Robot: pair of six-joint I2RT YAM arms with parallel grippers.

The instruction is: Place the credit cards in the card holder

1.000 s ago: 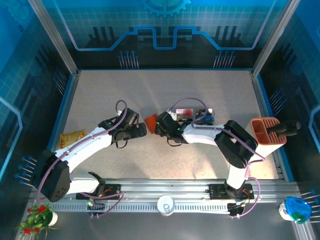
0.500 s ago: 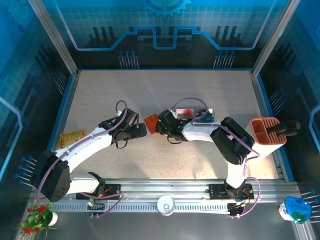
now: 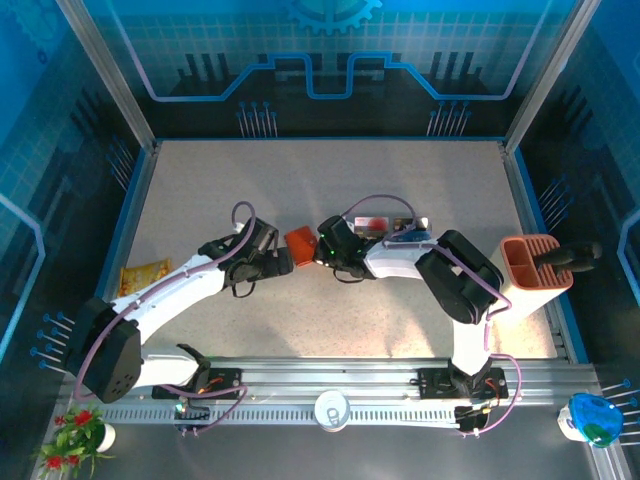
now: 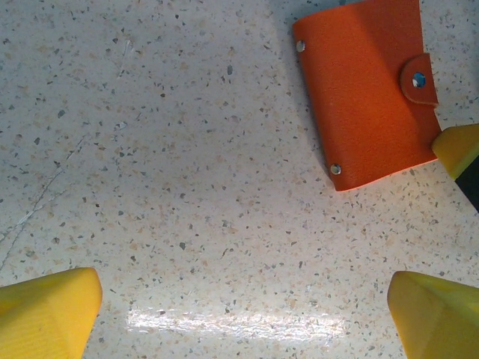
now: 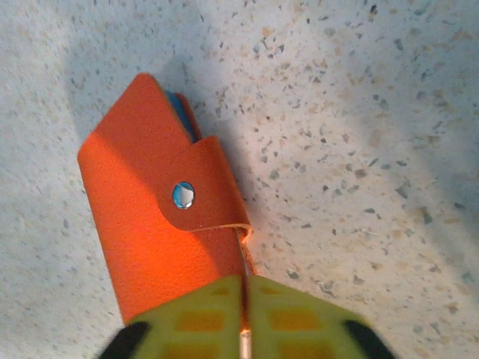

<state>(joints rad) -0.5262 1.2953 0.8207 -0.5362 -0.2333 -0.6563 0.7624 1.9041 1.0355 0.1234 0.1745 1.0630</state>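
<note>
Step in hand, as judged: opening small red-orange folding card holder (image 3: 300, 241). It lies closed at table centre, snap tab (image 5: 183, 194) fastened, blue edge showing inside.

Right gripper (image 5: 244, 314) clenched, apparently pinching holder's right edge. Left gripper (image 4: 239, 314) spread wide, empty, hovers just left of holder.

Thin credit cards (image 3: 392, 228) lie right of holder, partly behind right arm.

Next move calls for tab unsnapped and cover steadied.

Writing: none legible; card print too small.
</note>
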